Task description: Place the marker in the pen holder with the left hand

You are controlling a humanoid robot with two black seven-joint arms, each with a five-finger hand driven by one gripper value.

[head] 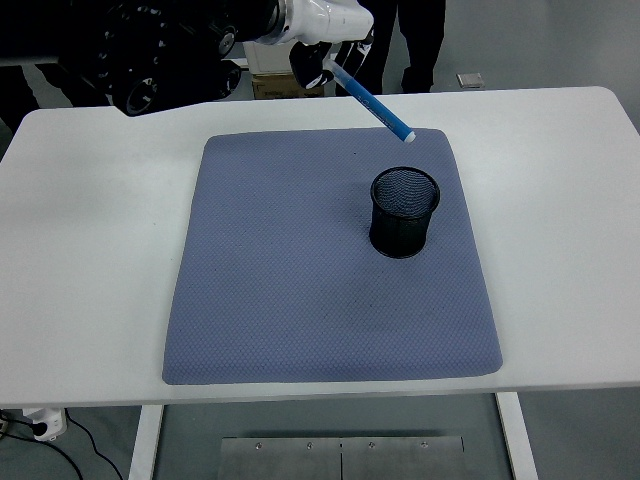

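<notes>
Fingers [322,62] grip marker [375,102], slanting down toward pen holder [404,211].

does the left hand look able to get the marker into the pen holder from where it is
Probably yes. The left hand holds the blue marker tilted, tip pointing down toward the black mesh pen holder, whose open mouth has nothing over it or in the way.

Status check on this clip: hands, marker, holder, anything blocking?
Left hand shut on blue marker, held tilted above mat's far edge. Right hand not in view. Pen holder upright on grey mat, marker not in. Nothing between marker tip and holder.
</notes>
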